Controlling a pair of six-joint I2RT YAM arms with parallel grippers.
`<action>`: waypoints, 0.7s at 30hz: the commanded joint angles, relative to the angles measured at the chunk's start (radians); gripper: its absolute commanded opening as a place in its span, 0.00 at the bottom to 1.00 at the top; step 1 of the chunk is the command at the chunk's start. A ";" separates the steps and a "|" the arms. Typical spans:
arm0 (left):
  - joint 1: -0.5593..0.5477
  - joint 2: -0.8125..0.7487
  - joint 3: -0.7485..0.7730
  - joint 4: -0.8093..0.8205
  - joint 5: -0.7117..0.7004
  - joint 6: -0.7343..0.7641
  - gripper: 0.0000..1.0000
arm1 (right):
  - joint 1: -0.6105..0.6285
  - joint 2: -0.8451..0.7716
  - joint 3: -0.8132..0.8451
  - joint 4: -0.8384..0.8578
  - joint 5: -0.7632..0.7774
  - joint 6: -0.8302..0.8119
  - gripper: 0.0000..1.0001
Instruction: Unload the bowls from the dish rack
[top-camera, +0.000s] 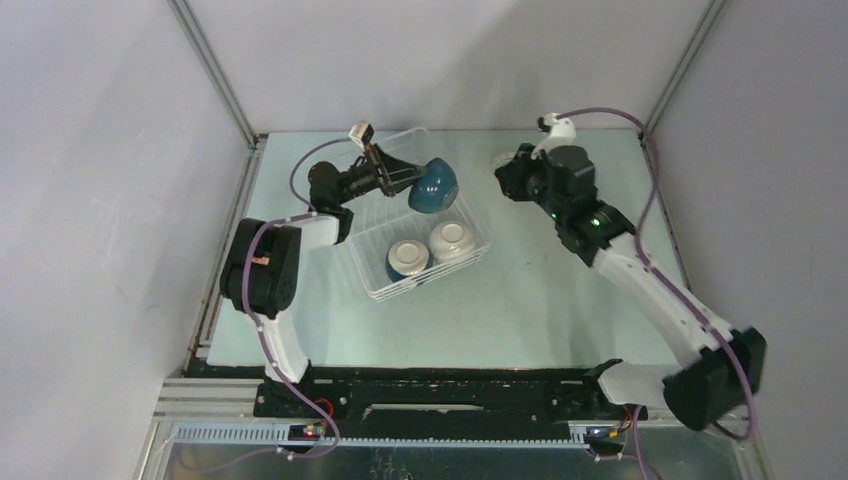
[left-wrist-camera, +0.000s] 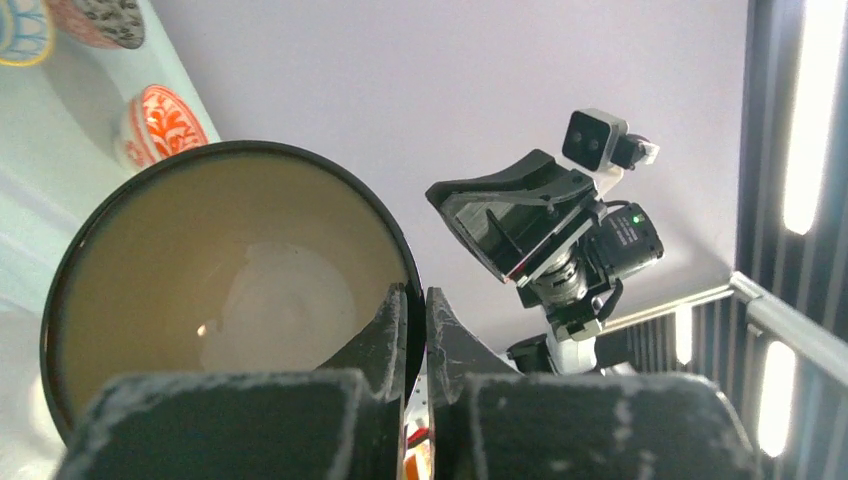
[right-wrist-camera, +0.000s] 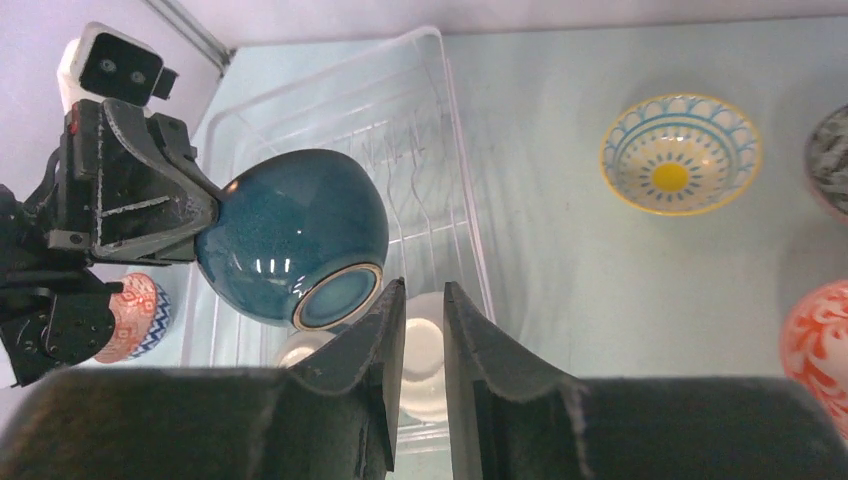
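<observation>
left gripper: clenched on the rim of the dark teal bowl, one finger inside the bowl and one outside, rim pinched between them.
dark teal bowl: in the air, clear of the wires, over the far-right part of the dish rack. It is tipped on its side, with the tan inside facing the left wrist and the foot ring facing the right arm.
right gripper: fingers a narrow gap apart with nothing between them. It is aimed at the teal bowl's foot and near it. The top view shows a gap, so no contact.
dish rack: on the table, left of centre and turned diagonal to the table edges, one corner close to the far edge.
left in rack: two pale bowls, one with a bluish band and one whiter. They sit just beside each other along the rack's near-right side.
out of rack, on table: yellow-rimmed bowl with a blue pattern, mouth up. The red-patterned bowl and the speckled bowl are both cut off by the frame edge. All three sit apart from each other, beyond the rack's right side in the right wrist view.
other side of rack: red-and-blue bowl on the table just outside the rack wall, partly behind the left arm.
table position of loose bowls: can't tell from the top view, the arms cover them.
</observation>
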 joint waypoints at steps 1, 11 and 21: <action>-0.091 -0.185 -0.010 -0.041 -0.041 0.111 0.00 | 0.005 -0.175 -0.111 -0.015 0.082 -0.025 0.28; -0.358 -0.327 0.176 -0.962 -0.277 0.779 0.00 | 0.000 -0.572 -0.316 -0.112 0.283 -0.041 0.29; -0.642 -0.261 0.514 -1.526 -0.721 1.194 0.00 | -0.002 -0.802 -0.346 -0.238 0.618 0.125 0.27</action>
